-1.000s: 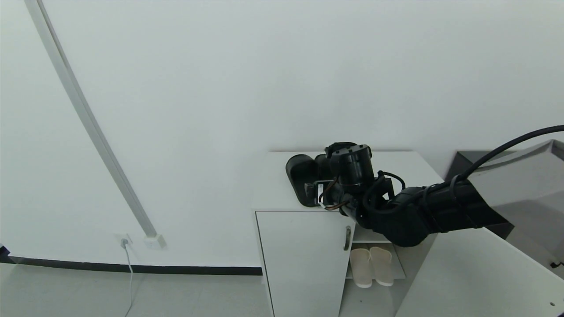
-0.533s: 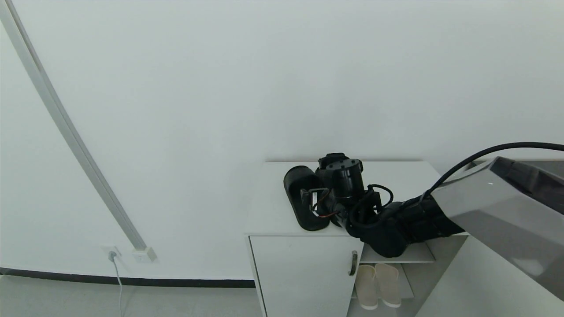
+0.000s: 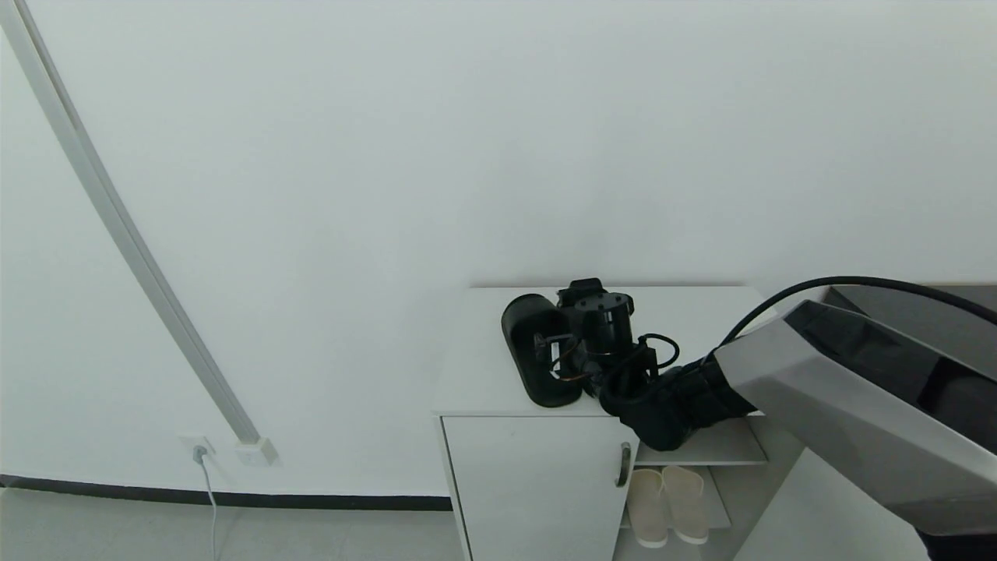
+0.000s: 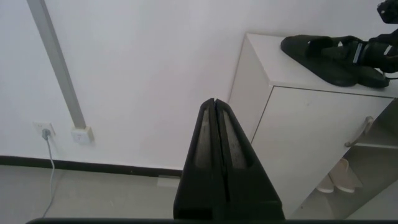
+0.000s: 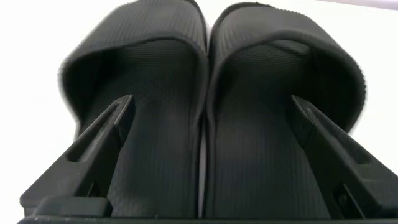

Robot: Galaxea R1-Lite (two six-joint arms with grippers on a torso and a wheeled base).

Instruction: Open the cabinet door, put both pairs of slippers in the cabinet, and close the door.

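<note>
Black slippers (image 3: 520, 327) on the cabinet (image 3: 537, 483) top.
Head view: right gripper (image 3: 547, 354) at them, pale slippers (image 3: 667, 502) inside the cabinet. Left wrist view: left gripper (image 4: 215, 106) closed, empty. Right wrist view: fingers (image 5: 99, 149) spread, one over each slipper.

top: slipper pair (image 3: 533, 362) on cabinet (image 3: 475, 378) | inside: other pair (image 3: 667, 504) under shelf (image 3: 724, 444)

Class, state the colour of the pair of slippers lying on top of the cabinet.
Black slippers, finely ribbed; shown best in the right wrist view.
</note>
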